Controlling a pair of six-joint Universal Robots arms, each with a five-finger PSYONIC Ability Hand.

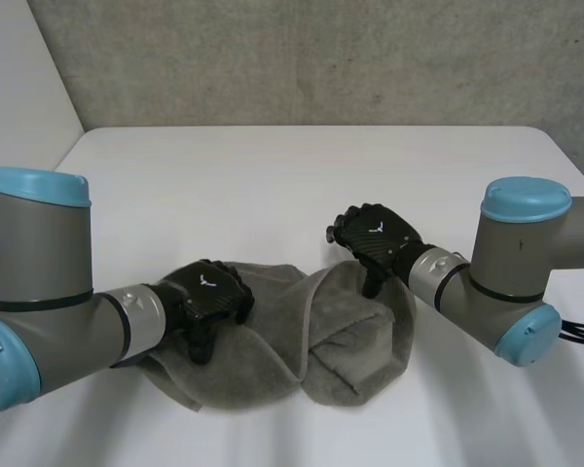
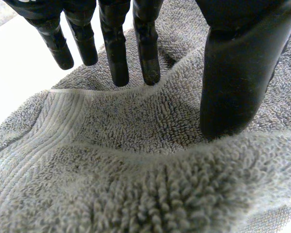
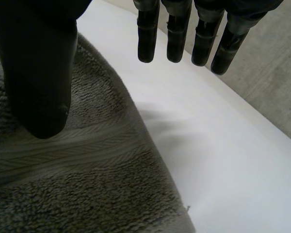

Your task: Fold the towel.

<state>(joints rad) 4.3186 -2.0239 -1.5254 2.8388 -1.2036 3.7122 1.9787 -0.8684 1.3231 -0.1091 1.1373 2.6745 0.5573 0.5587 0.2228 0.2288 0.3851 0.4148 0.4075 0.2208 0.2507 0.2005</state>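
While the grey towel [image 1: 302, 336] lies bunched in a loose heap near the front edge of the white table [image 1: 273, 175], about midway along that edge, no clean fold has yet been made. The cloth is humped in two lobes with a deep crease between them.

The left hand [image 1: 212, 297] sits on the lobe nearer the table's left edge. In its wrist view its fingers [image 2: 119, 53] hang straight with their tips at a hemmed edge of the terry. Its thumb [image 2: 233, 82] presses into the pile apart from them, so the hand is released and grasps nothing.

The right hand [image 1: 378, 238] is at the far rim of the other lobe. Its fingers [image 3: 177, 34] are straight over bare table just beyond the cloth, and its thumb [image 3: 39, 73] is on or just above the woven band by the edge. It too holds nothing.

I judge the step in hand to be finding a grip on the towel's edge before any fold. The next move calls for each hand to close fingers against thumb on one hem layer only, then draw the cloth out flat. In a heap like this, catching two layers at once looks likely.
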